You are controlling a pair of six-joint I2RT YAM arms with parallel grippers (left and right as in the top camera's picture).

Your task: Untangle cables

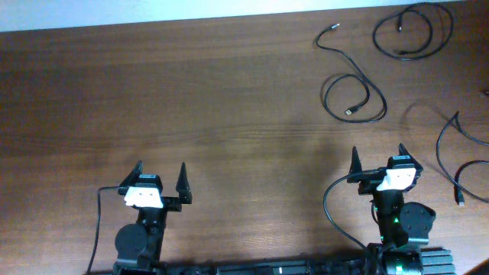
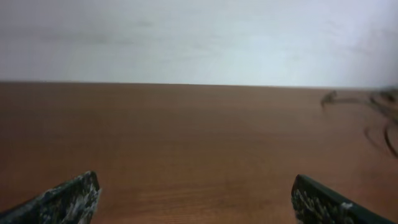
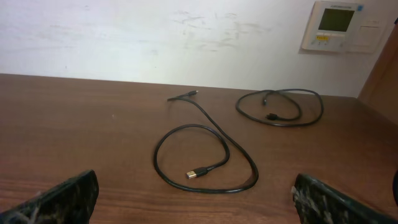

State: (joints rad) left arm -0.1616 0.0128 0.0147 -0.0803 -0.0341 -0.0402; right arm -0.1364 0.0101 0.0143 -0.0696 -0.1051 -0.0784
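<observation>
Three separate black cables lie at the table's right. One looped cable (image 1: 354,98) with a gold USB plug lies ahead of my right gripper (image 1: 377,160); it shows in the right wrist view (image 3: 205,155). A coiled cable (image 1: 413,30) lies at the far right corner, also in the right wrist view (image 3: 281,107). A third cable (image 1: 458,164) lies at the right edge. My right gripper (image 3: 196,199) is open and empty. My left gripper (image 1: 161,179) is open and empty over bare wood, far from the cables; its jaws (image 2: 196,199) frame bare table.
The wooden table (image 1: 191,99) ends at a white wall at the back. A wall thermostat (image 3: 339,26) shows in the right wrist view. Thick arm wires (image 1: 332,210) loop near the right arm's base.
</observation>
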